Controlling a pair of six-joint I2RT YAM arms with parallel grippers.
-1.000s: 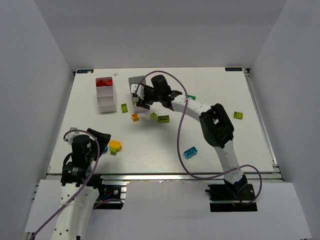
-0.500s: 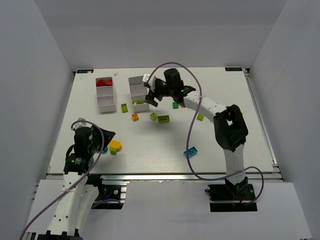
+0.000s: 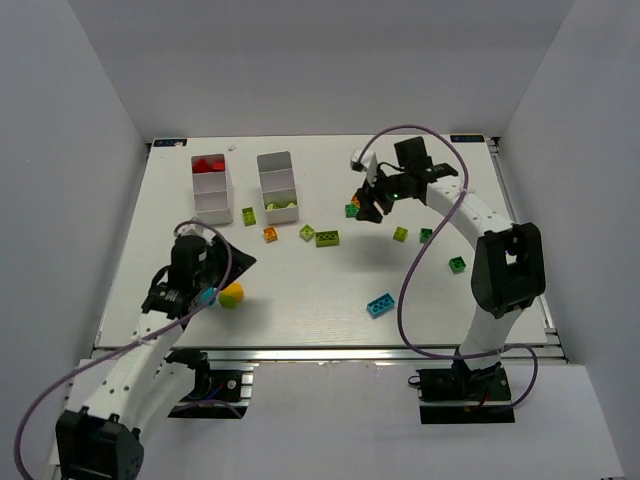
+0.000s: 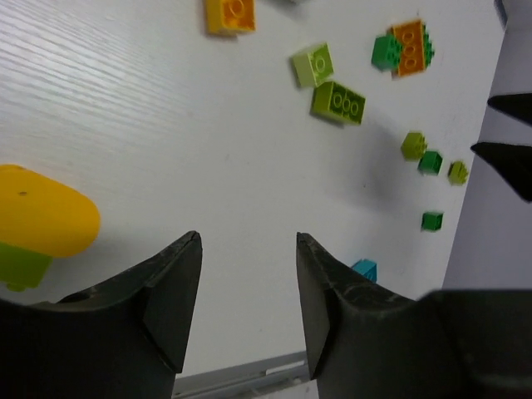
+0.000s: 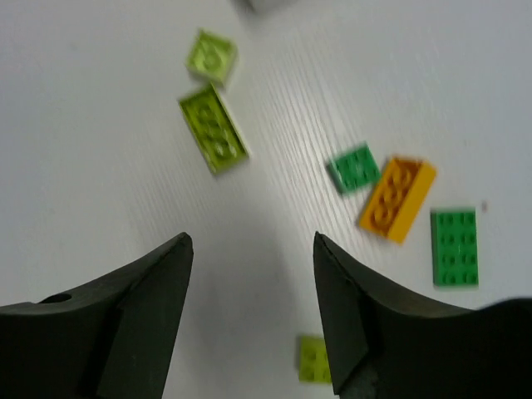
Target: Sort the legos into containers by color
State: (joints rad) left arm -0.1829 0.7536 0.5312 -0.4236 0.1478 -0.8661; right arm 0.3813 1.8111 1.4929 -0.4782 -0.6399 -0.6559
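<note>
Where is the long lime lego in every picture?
Top external: the long lime lego lies near the picture's middle.
Left wrist: long lime lego in the upper part, right of the middle.
Right wrist: long lime lego at upper left.
Shared landmark: a small square lime lego sits right beside it in all three views.

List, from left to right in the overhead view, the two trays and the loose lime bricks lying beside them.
left tray → first lime brick → right tray → small lime brick → long lime brick → last lime brick
</note>
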